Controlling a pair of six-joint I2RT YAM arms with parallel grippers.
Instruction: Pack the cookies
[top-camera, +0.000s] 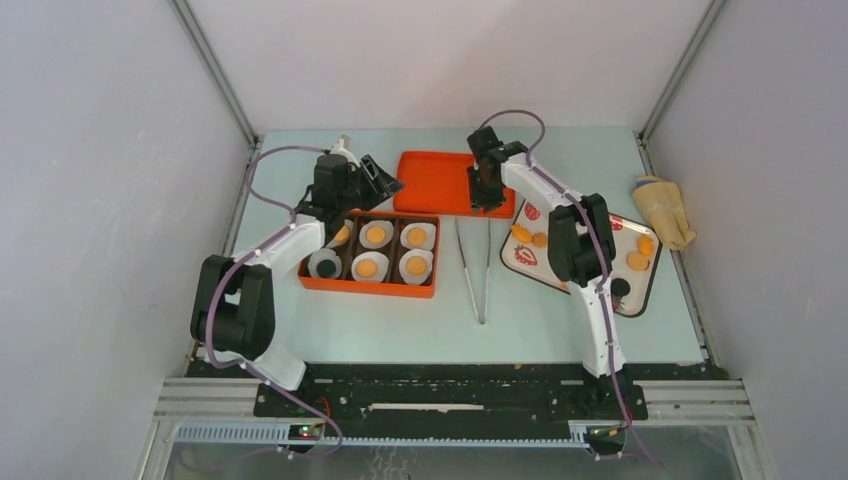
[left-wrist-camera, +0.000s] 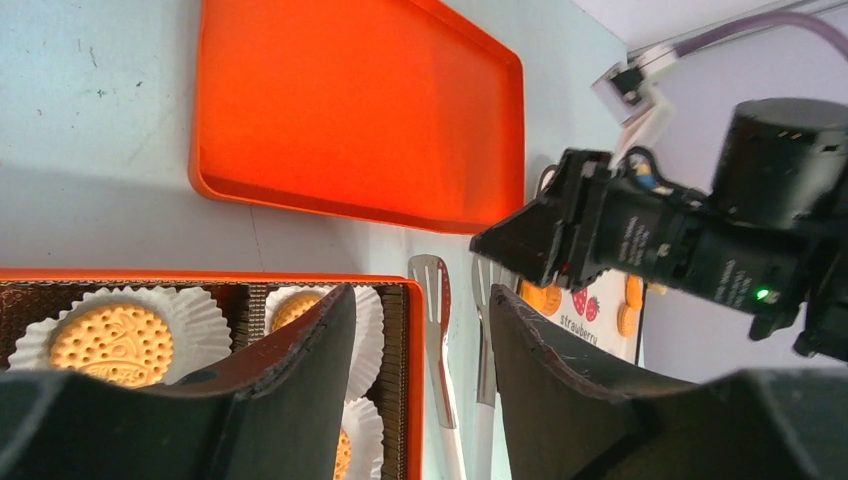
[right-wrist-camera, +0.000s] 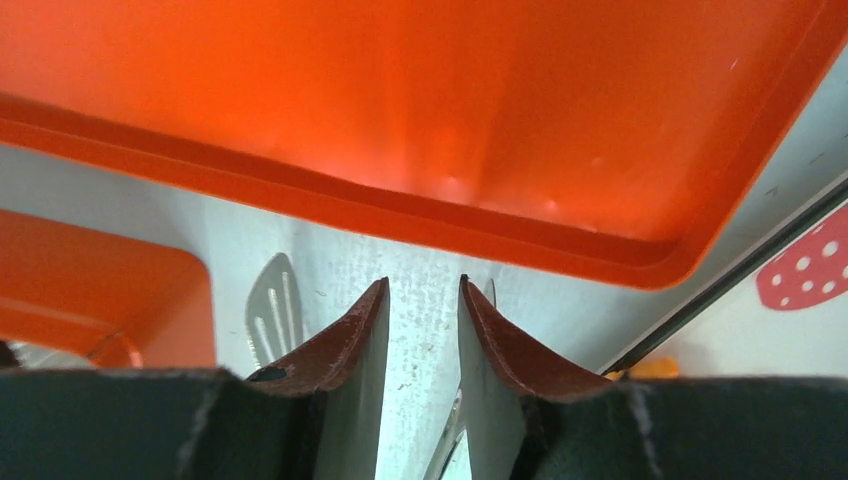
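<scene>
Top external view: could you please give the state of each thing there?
Orange box: open, six cookies packed.
Orange lid: off, empty.
Tongs: lying flat, unheld.
Other cookies: loose on strawberry tray.
Left gripper: open, empty.
Right gripper: open, empty.

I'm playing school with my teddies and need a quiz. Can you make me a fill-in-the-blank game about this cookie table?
1. The tongs lie between the orange box and the tray printed with red ___.
2. In the box, each cookie sits in a white paper ___.
3. The shallow tray behind the box is coloured ___.
Missing words: strawberries, cup, orange.
</scene>
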